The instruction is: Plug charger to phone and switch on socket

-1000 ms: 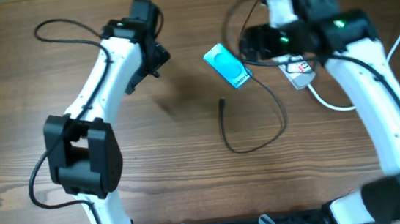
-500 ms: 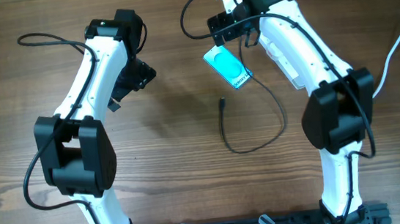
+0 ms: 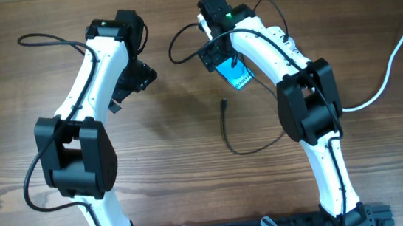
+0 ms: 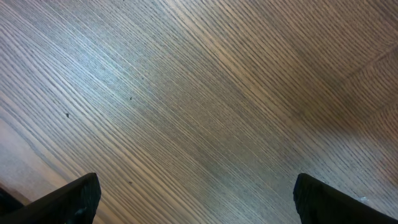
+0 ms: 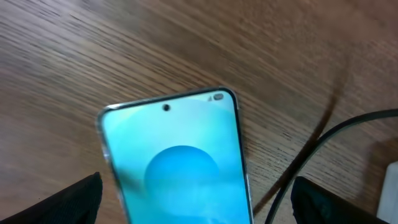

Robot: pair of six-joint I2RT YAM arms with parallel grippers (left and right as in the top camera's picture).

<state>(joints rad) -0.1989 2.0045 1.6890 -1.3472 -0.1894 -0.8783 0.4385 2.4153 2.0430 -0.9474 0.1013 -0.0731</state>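
The phone (image 3: 236,73) lies flat on the table, its cyan screen up. In the right wrist view the phone (image 5: 180,168) sits between the fingers of my open right gripper (image 5: 202,200), with a gap on each side. From overhead, my right gripper (image 3: 214,54) hangs over the phone's far end. The charger (image 3: 247,151) loops across the table, its connector tip (image 3: 223,103) lying loose below the phone. My right arm partly hides the socket; part of its white body (image 3: 380,84) shows. My left gripper (image 3: 139,78) is open over bare wood (image 4: 199,99), with the same left gripper (image 4: 198,199) holding nothing.
A black cable (image 5: 323,149) runs past the phone's right side, and I cannot tell whose it is. A white edge (image 5: 392,186) shows at the far right of that view. The right arm's forearm (image 3: 269,47) spans the area right of the phone.
My right arm has swung left from the socket to above the phone, and its jaws have widened a little. The left arm shifted slightly left, then held still.
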